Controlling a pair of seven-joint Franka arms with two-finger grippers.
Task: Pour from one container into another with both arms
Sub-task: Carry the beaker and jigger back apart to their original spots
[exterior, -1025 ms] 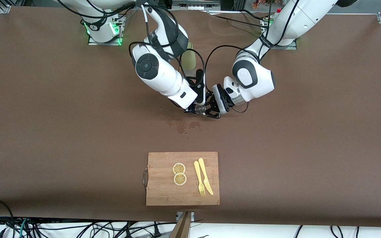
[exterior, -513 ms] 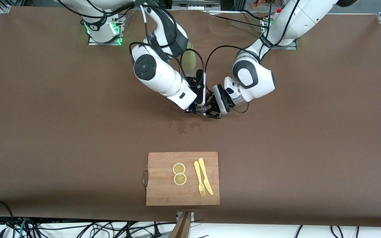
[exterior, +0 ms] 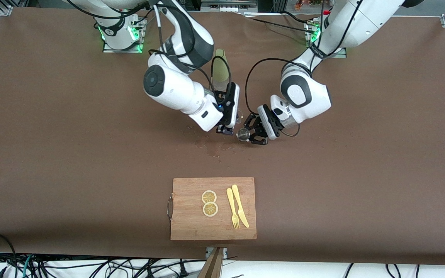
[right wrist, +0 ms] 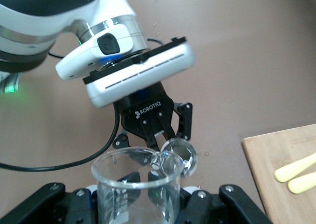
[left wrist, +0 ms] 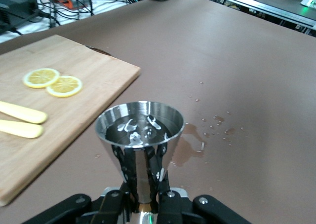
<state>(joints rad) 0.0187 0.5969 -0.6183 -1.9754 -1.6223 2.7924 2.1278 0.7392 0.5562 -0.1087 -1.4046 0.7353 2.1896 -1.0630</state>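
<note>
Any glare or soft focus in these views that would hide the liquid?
Left wrist view: bright highlights on the shiny metal cone-shaped cup, its contents readable. Right wrist view: the clear glass beaker is close and slightly soft. Front view: even light; the wet patch on the brown tabletop shows only as a faint dark stain.

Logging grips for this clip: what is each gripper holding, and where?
Left gripper: metal cup by its narrow base. Right gripper: glass beaker by a thin part.
</note>
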